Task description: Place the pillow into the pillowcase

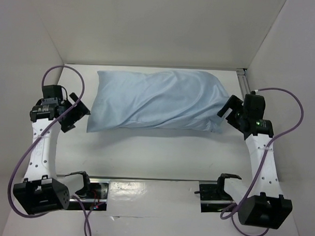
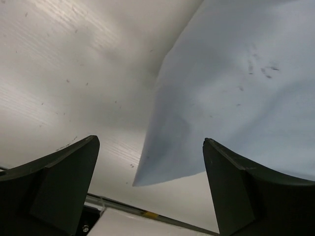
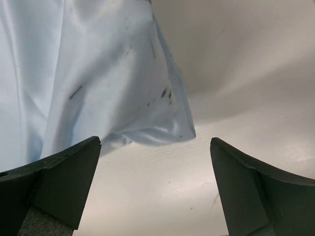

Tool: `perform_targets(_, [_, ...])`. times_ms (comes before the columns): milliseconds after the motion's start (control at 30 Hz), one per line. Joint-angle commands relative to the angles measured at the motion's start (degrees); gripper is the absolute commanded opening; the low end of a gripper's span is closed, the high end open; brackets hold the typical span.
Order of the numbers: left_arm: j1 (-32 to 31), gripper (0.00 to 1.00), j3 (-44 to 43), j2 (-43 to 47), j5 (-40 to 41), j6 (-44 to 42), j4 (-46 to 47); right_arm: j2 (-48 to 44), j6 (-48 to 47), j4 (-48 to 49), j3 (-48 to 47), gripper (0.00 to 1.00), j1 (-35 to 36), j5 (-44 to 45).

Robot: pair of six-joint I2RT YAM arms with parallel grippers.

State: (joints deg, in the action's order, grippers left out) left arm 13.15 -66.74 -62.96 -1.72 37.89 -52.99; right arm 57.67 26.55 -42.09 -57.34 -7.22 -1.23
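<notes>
Plainly, the stuffed pillowcase (image 1: 158,100) lies on the table (image 1: 156,154) between left tool (image 2: 150,141) and right tool (image 3: 155,141), both spread

Plump, filled pillowcase (image 1: 158,100) flat mid-table

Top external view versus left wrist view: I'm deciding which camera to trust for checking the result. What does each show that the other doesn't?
Only top external: the whole pillowcase, plump and wrinkled, lying across the table, with the right gripper at its right end. Only left wrist: small dark specks on the fabric, and the left gripper wide open, nothing between its fingers. Both: the pillowcase's light blue left corner near the left gripper, resting on the table.
</notes>
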Motion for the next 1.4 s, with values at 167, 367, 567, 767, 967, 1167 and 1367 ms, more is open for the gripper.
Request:
perform_targets(167, [3.02,1.0,6.8,-0.5,-11.64,-1.59,7.98,-7.48,7.72,-5.47,4.86,1.0,0.02,-13.04])
perform_targets(367, [3.02,1.0,9.78,0.02,-17.78,-1.59,9.74,-8.8,15.72,2.96,11.98,1.0,0.02,-21.79])
perform_targets(567, [1.88,0.43,17.78,0.91,-30.53,1.22,20.64,-5.3,19.86,18.95,17.78,1.0,0.02,-20.22])
perform_targets(767, [2.49,0.0,11.38,-2.52,-30.72,1.22,19.42,4.28,19.33,33.73,15.88,0.55,0.02,-14.24])
perform_targets(967, [4.16,0.0,-1.53,-1.99,-29.92,4.99,18.63,6.06,13.45,27.41,2.18,0.0,0.02,-9.93])
perform_targets(1167, [8.29,0.0,-16.46,-1.3,-29.31,10.97,17.31,-0.18,7.65,19.43,-13.55,0.0,0.02,-7.47])
perform_targets(1367, [10.76,0.0,-31.12,0.13,-26.33,14.49,15.12,-0.98,2.99,8.62,-28.95,0.0,4.22,-0.45])
